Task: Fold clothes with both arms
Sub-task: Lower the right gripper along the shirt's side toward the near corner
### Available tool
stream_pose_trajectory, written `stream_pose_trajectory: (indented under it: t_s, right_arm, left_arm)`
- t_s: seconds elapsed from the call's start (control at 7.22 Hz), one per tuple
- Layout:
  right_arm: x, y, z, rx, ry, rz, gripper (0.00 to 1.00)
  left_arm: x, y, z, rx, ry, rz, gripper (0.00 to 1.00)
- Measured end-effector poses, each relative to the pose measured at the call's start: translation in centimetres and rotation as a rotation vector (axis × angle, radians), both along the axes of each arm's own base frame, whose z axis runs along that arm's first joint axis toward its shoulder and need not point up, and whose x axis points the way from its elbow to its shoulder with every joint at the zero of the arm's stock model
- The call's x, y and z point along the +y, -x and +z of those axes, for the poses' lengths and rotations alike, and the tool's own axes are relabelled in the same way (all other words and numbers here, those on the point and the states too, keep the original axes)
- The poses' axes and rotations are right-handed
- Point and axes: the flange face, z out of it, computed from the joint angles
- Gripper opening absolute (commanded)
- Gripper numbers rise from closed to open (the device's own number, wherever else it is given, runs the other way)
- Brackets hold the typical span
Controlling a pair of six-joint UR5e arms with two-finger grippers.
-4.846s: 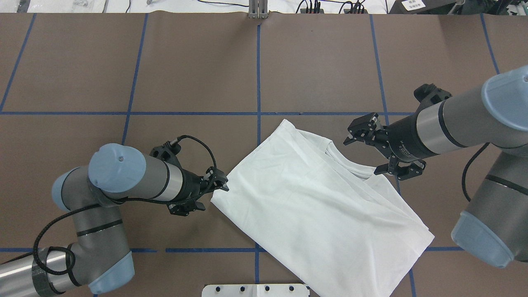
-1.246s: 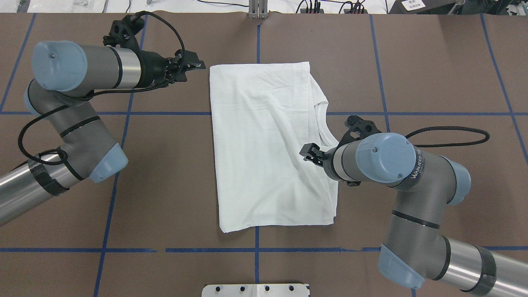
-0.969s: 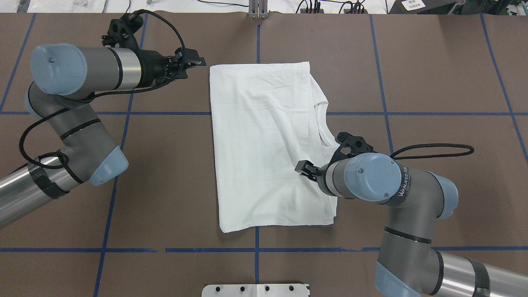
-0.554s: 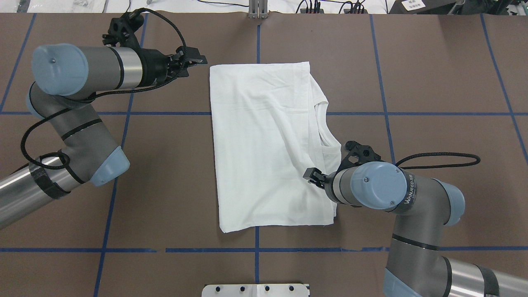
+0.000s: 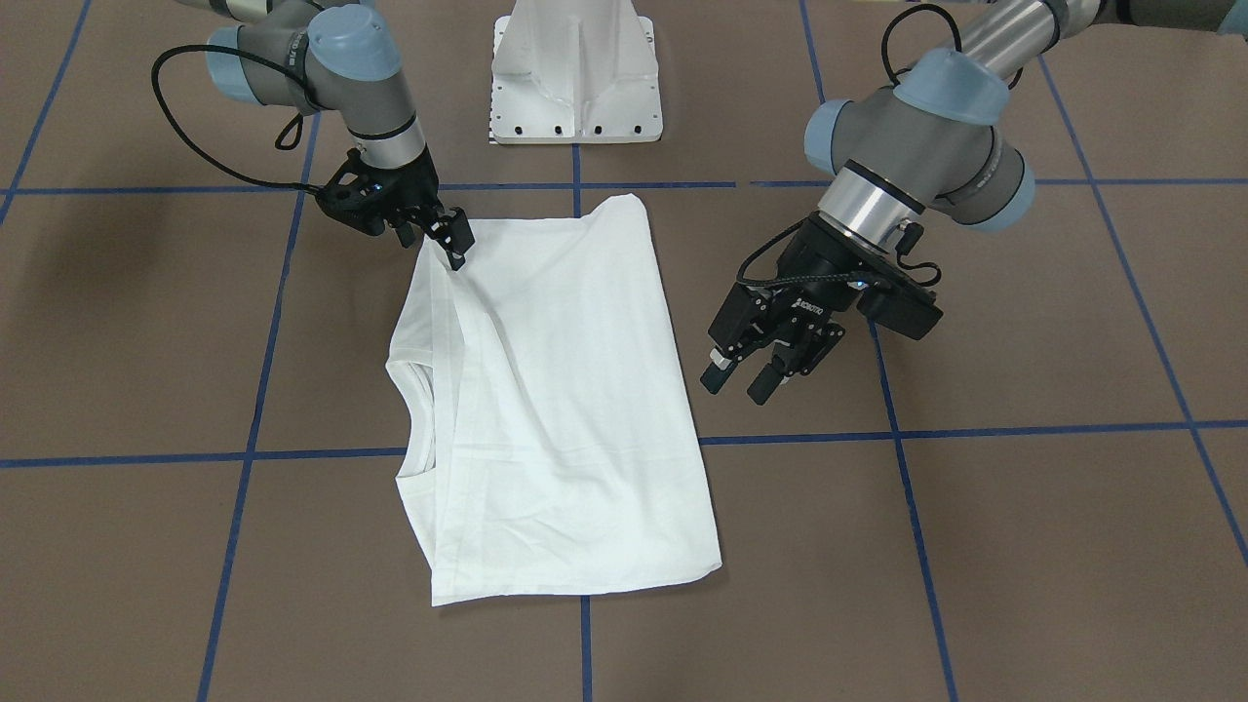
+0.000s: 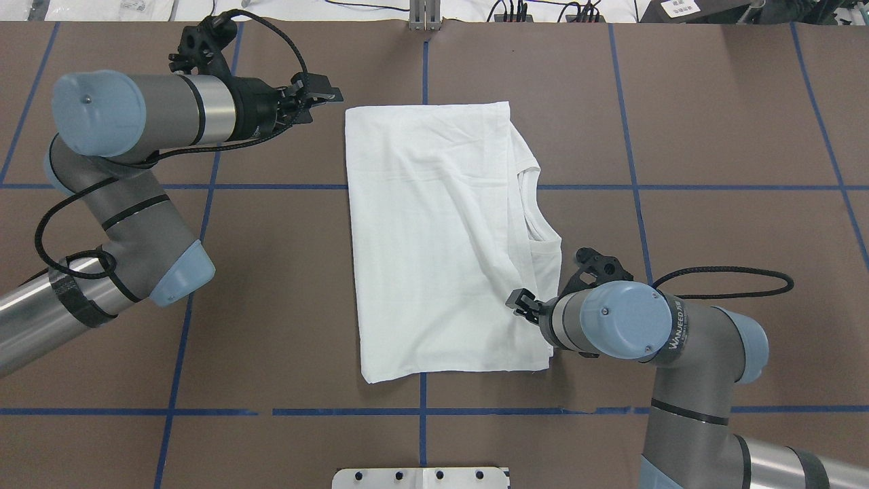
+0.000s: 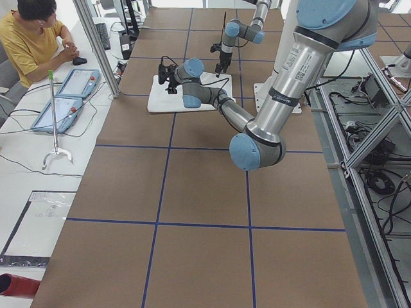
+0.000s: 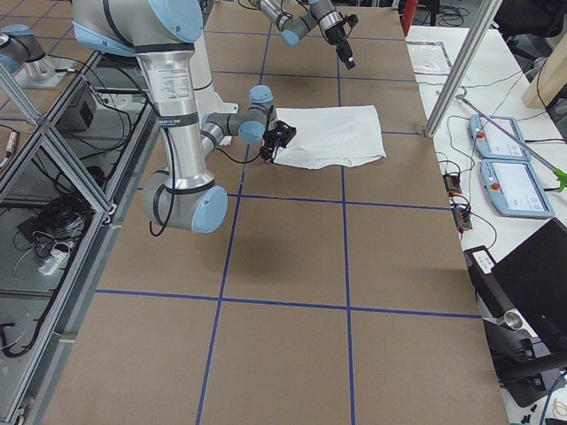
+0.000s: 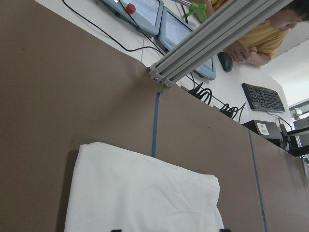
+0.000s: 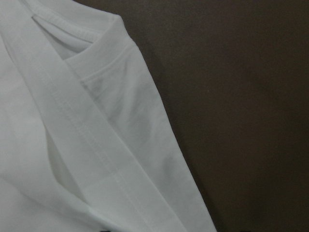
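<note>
The white shirt [image 6: 434,238] lies flat on the brown table, folded into a tall rectangle, with its collar [image 6: 536,234] at the right edge. No black text shows on the shirt. My left gripper [image 6: 324,96] is open and empty, just left of the shirt's far left corner; in the front view [image 5: 741,380] it hovers beside the shirt [image 5: 556,390]. My right gripper [image 6: 521,304] looks open, low over the shirt's right edge near the near corner, tips at the cloth [image 5: 444,244]. The right wrist view shows the hemmed fold [image 10: 72,121] close up.
The white pedestal base [image 6: 421,477] stands at the near table edge. Blue tape lines [image 6: 424,407] grid the table. A metal post [image 6: 424,13] and cables sit at the far edge. An operator [image 7: 32,38] and tablets [image 7: 67,96] are beyond it.
The shirt went from lying diagonally to lying straight and farther away. In the last second my right gripper slid along the shirt's right edge toward me. The left gripper hardly moved in that second.
</note>
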Motion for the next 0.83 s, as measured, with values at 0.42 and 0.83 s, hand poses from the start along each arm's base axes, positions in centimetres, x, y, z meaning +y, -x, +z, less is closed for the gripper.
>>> stream_pose_trajectory:
  t_s: [0.42, 0.83]
  right_arm:
    - [1.4, 0.4, 0.3, -0.001, 0.025, -0.007, 0.23]
    - [1.7, 0.4, 0.3, -0.008, 0.05, 0.009, 0.0]
  left_arm:
    - [0.2, 0.1, -0.3, 0.005, -0.005, 0.001, 0.74]
    - [0.3, 0.3, -0.6, 0.01, -0.009, 0.001, 0.74]
